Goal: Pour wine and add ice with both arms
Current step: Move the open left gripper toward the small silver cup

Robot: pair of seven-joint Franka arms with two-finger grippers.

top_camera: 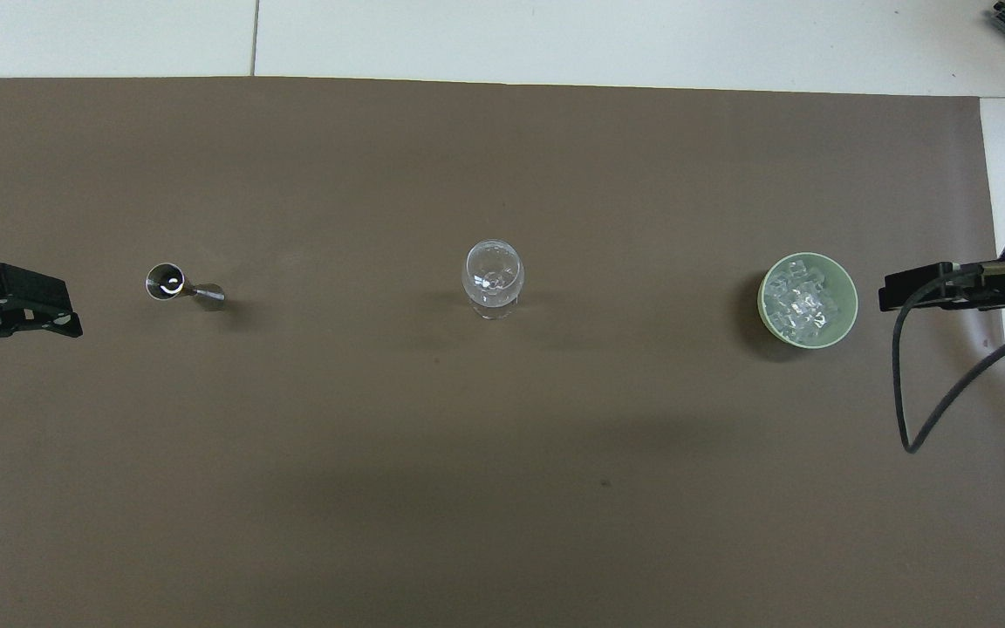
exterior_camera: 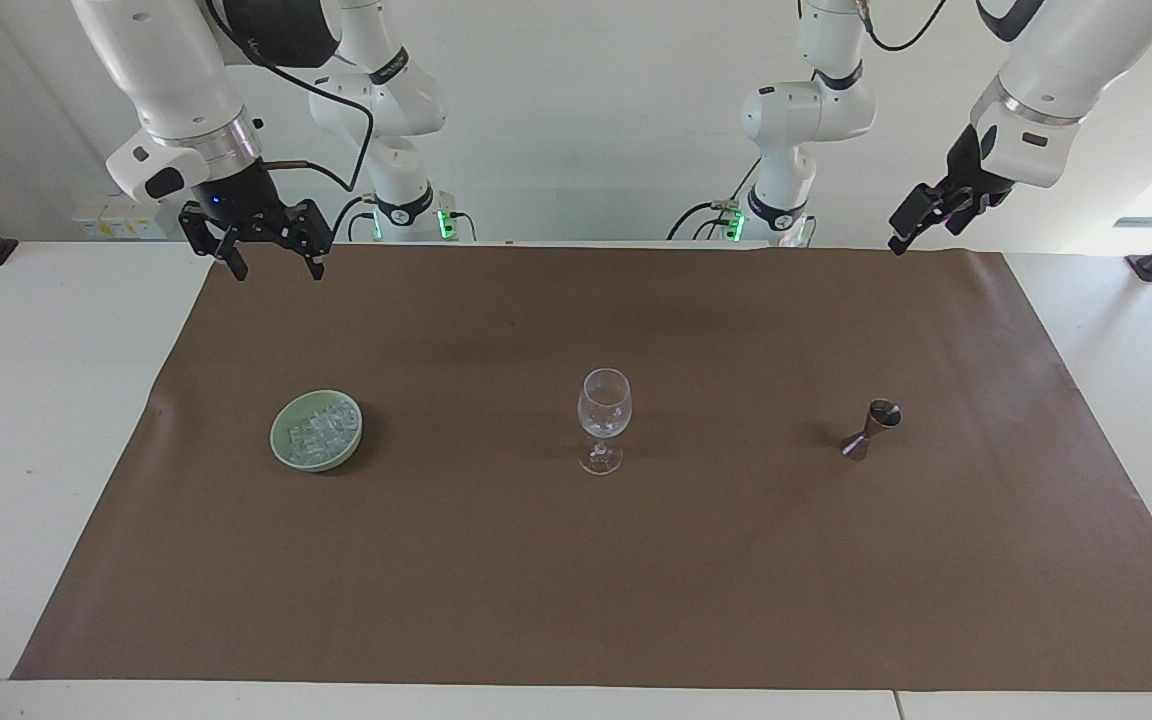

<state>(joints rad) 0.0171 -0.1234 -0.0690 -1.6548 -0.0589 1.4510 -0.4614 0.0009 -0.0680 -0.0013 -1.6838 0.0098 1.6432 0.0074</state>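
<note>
Brown mat (exterior_camera: 636,580) on white table carries green bowl (exterior_camera: 281,455) of ice (exterior_camera: 320,430) toward right arm's end, wine glass (exterior_camera: 603,418) mid-mat, jigger (exterior_camera: 869,429) toward left arm's end; right gripper (exterior_camera: 271,268) and left gripper (exterior_camera: 921,225) both spread, empty, raised over the middle of mat's right and left ends.

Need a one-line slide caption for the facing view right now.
Both hands (right, left) raised, empty; ice bowl, wine glass, jigger in a row.
</note>
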